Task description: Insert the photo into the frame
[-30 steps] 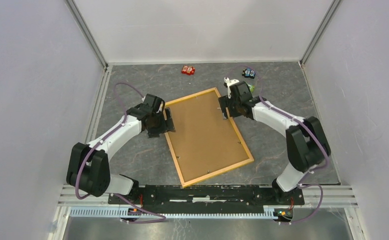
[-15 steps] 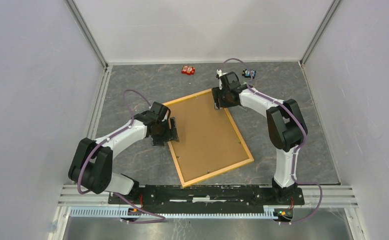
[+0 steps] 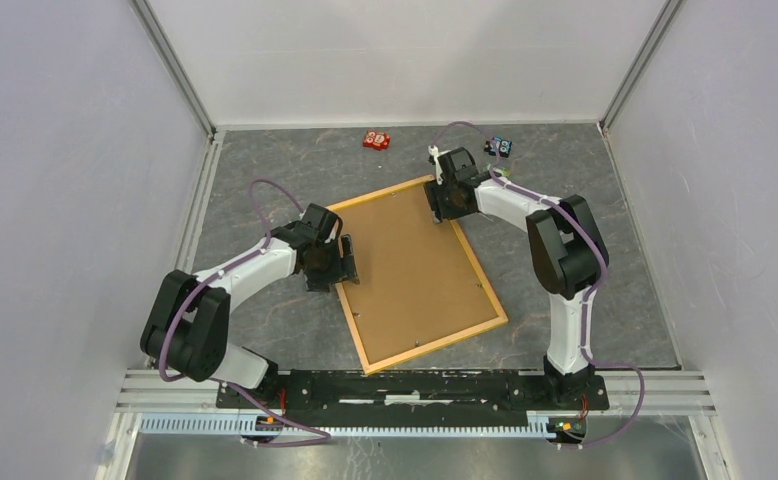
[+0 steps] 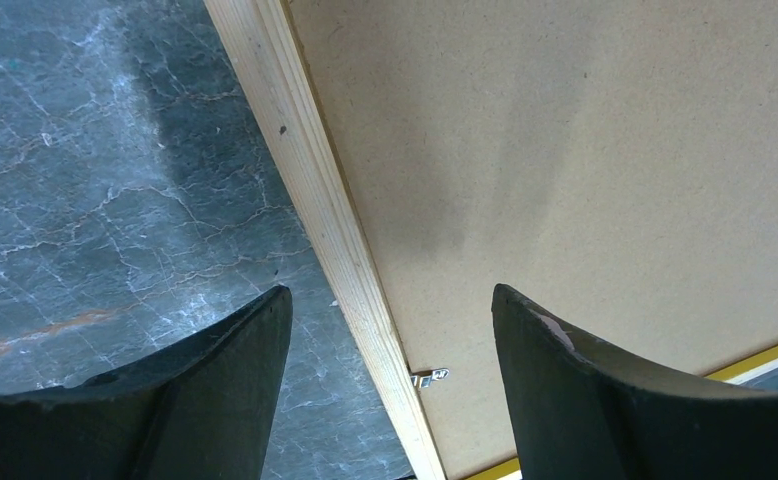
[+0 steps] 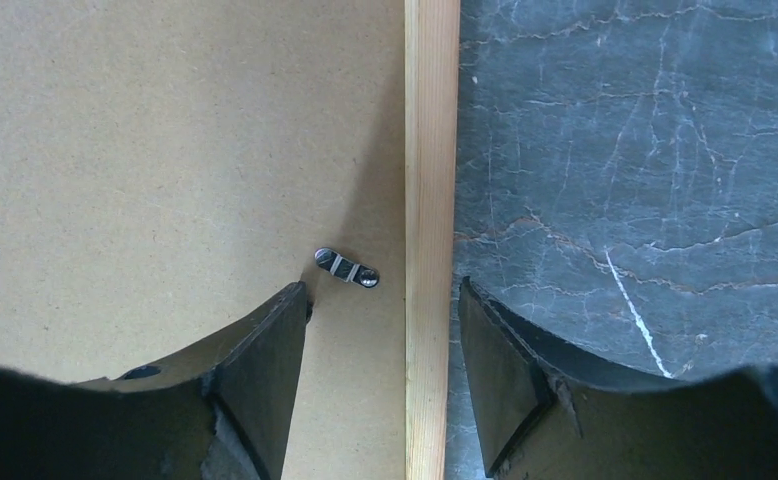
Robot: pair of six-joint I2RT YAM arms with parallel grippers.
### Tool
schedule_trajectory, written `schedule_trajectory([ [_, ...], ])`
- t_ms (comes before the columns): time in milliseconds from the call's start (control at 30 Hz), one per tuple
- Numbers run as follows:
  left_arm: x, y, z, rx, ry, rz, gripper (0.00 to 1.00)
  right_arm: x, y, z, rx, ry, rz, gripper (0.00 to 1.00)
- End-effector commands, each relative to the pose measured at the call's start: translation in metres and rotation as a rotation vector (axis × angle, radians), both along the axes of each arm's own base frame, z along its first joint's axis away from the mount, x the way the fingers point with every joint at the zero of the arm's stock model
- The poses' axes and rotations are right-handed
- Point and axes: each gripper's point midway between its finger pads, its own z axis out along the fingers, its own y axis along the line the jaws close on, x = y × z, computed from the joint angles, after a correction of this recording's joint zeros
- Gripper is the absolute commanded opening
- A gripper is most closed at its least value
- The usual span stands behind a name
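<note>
Now the left gripper (image 4: pixel 390 300) and right gripper (image 5: pixel 380 290) straddle opposite rails of the frame (image 4: pixel 307 170), jaws apart, gripping nothing (photo unseen); an uneven pinch could skid it across the counter (image 4: pixel 85 150).

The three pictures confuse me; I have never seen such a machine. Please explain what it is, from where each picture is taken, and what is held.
This is a robot: a white-and-black left arm and right arm, bolted at the near edge of a grey marbled table. The wide picture looks down from above and behind them. Each close picture comes from a camera on one wrist. On the table lies a yellow-orange wooden picture frame, back up, filled by a plain brown backing board. The left arm's fingers and the right arm's fingers each stand open astride a long rail, holding nothing. A small red object and a small dark one lie far back.
</note>
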Motion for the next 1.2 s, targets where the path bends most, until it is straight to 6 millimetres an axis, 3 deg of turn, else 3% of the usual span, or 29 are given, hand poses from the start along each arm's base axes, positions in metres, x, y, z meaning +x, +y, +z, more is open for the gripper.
schedule_trajectory([
  [0, 0.007, -0.008, 0.003, -0.034, -0.017, 0.016, 0.79, 0.015, 0.002, 0.005, -0.016, -0.047, 0.013, 0.61],
  [333, 0.006, -0.007, 0.004, -0.035, -0.018, 0.016, 0.79, 0.020, 0.000, -0.010, -0.027, -0.045, -0.025, 0.50],
  [633, 0.005, -0.007, 0.003, -0.033, -0.018, 0.015, 0.79, 0.017, -0.002, -0.021, -0.018, -0.020, -0.090, 0.34],
  [800, 0.005, -0.006, 0.002, -0.028, -0.015, 0.016, 0.79, 0.012, -0.007, -0.027, -0.029, -0.002, -0.132, 0.23],
  [1000, 0.005, -0.005, 0.000, -0.022, -0.014, 0.021, 0.79, 0.006, -0.008, -0.026, -0.014, 0.021, -0.161, 0.01],
  [1167, 0.008, -0.002, -0.004, -0.001, -0.016, 0.037, 0.79, 0.000, -0.014, -0.021, -0.010, 0.019, -0.213, 0.00],
])
